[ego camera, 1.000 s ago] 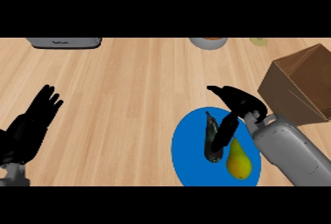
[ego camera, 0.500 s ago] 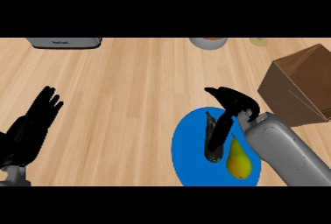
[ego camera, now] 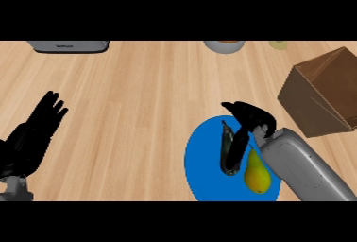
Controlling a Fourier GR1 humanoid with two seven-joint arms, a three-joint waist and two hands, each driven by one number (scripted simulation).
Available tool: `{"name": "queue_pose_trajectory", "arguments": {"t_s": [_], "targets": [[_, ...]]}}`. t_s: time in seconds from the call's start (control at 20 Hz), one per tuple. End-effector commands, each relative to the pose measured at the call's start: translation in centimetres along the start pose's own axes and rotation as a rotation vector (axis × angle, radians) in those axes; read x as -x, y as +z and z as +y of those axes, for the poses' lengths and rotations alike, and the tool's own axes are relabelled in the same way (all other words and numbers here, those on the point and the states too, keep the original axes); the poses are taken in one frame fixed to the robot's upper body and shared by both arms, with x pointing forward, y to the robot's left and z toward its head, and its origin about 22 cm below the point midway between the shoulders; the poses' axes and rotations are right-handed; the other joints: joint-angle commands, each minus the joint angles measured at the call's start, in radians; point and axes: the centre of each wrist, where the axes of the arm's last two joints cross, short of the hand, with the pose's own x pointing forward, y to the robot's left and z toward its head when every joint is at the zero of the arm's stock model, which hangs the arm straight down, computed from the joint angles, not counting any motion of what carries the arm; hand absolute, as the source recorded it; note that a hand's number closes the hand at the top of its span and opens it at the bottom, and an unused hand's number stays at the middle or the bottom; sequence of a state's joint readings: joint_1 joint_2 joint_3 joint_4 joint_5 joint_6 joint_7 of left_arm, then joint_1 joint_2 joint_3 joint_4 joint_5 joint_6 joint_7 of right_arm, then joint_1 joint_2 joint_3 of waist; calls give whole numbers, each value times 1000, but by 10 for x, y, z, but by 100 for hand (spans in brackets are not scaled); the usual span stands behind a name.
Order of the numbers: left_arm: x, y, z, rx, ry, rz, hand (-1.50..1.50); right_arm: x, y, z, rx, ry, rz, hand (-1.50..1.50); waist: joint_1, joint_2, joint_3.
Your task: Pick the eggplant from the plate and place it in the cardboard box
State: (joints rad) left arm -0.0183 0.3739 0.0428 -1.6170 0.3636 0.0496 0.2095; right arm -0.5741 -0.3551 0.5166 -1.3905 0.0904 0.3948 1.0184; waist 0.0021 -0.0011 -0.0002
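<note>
Right hand (ego camera: 252,118) shifts lower over the eggplant (ego camera: 229,158) on the blue plate (ego camera: 204,165).

Over the last second the right hand has slid slightly leftward, then drawn back toward the robot, so it now sits just above and beside the eggplant's top end. The grey forearm (ego camera: 303,165) has swung inward with it and now covers more of the blue plate's right side, close against the pear (ego camera: 257,176).

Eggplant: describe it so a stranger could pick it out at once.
Find the blue plate near the counter's lower right, left of the box. Two things lie on it. The eggplant is the dark, slim one on the left; the pear beside it is yellow.
</note>
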Motion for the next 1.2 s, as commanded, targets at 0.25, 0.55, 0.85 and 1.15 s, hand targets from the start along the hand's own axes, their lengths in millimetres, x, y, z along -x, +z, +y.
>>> {"name": "queue_pose_trajectory", "arguments": {"t_s": [0.25,0.55,0.85,1.15], "targets": [[18,5,-12,-7,6,4,0,-6,-13,21,-59,58,113,-150,2,0,0],[-21,12,6,6,-1,10,0,23,-21,32,-74,76,125,-150,2,-1,0],[2,0,-5,12,2,14,0,-6,-45,39,-70,49,117,-150,5,2,0],[-6,4,-10,5,14,8,0,26,-36,40,0,78,49,150,1,1,0]]}}
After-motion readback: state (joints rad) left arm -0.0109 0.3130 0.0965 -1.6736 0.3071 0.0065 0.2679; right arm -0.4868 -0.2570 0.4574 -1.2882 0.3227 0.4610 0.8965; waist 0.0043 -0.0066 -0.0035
